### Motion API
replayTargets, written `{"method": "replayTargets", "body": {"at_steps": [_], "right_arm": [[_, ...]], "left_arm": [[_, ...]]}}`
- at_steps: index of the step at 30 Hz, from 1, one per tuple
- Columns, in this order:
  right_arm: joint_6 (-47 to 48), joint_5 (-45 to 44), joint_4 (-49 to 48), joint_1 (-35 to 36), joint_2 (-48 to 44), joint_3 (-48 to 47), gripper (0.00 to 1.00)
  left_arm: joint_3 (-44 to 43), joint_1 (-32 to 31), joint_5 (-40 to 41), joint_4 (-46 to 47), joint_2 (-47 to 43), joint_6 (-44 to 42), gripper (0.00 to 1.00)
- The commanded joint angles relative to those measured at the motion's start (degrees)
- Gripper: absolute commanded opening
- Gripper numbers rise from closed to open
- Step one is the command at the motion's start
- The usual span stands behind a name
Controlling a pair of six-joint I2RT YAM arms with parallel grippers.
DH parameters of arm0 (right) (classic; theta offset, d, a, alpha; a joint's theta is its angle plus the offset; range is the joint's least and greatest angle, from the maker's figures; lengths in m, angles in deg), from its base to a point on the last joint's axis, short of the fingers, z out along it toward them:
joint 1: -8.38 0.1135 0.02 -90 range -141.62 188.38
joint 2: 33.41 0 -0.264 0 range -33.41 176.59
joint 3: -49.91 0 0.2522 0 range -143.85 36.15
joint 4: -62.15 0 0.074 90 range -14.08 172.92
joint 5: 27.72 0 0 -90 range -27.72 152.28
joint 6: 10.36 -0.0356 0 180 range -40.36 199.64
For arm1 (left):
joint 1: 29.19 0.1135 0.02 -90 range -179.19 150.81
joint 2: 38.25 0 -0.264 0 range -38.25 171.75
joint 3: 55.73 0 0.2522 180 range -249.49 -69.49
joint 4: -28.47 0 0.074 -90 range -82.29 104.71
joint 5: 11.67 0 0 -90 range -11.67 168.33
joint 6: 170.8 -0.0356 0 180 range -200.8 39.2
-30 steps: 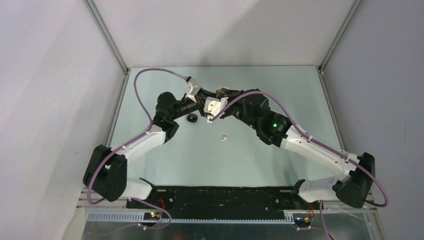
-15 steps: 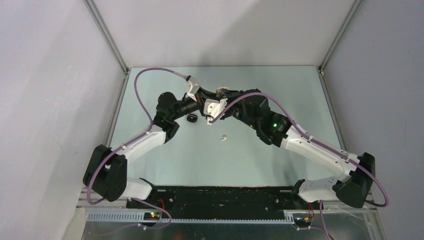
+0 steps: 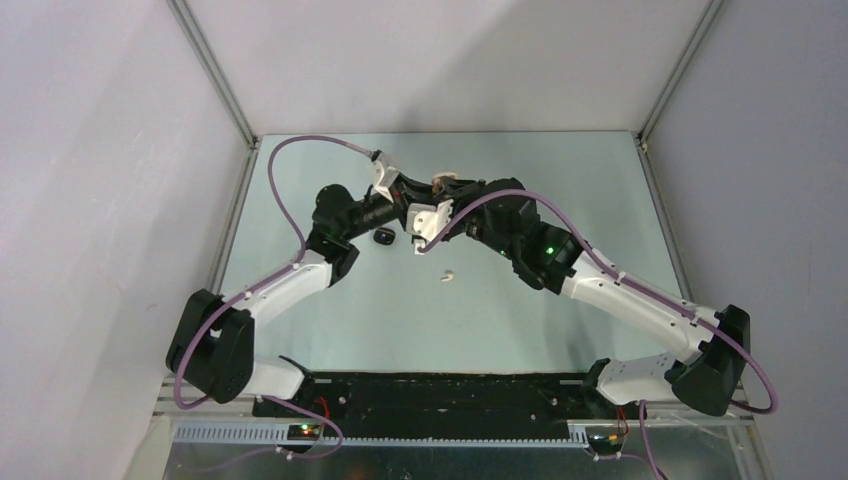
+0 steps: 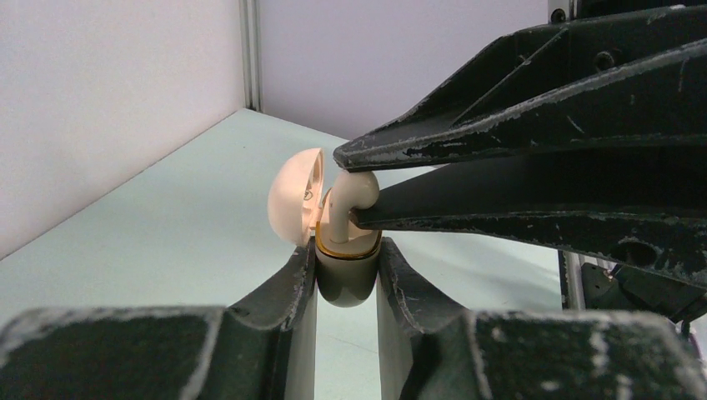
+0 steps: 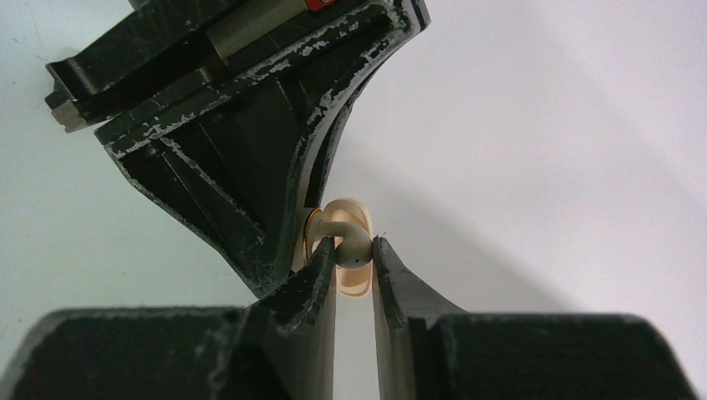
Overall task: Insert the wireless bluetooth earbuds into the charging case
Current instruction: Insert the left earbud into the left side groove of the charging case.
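**Earbud at case mouth**

The left tool [image 4: 346,260] is clamped on the open cream charging case [image 4: 343,287]. The right tool [image 5: 352,250] pinches a cream earbud [image 4: 353,193] at the case's mouth, just above the left tool's fingertips.

**Cream-white plastic earbud [image 4: 343,208] meets open pebble-shaped charging case [image 4: 346,283]**

The left gripper [image 4: 346,265] clamps the case's grey body upright. Its cream domed lid [image 4: 292,196] stands open to the left. The right gripper [image 4: 350,190], reaching in from the right, pinches the earbud, whose lower end touches the gold rim [image 4: 333,250].
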Motion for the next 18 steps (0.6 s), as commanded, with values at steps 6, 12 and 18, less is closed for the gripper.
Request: {"method": "replayTargets", "body": {"at_steps": [6,12,18], "right_arm": [[6.37,1.08,-1.03,1.09,-0.89,0.07,0.05],[8.42,1.73,-10.18,1.28,-2.88,6.4,0.06],[11.48,4.02,-24.81,1.27,-3.43,14.06,0.01]], "left_arm": [[-4.12,0.23,8.2,5.21,-0.78,-0.12,0.0],[-3.98,0.28,10.37,6.98,-1.07,-0.62,0.0],[-3.1,0.22,9.72,9.69,-1.5,-2.54,0.0]]}}
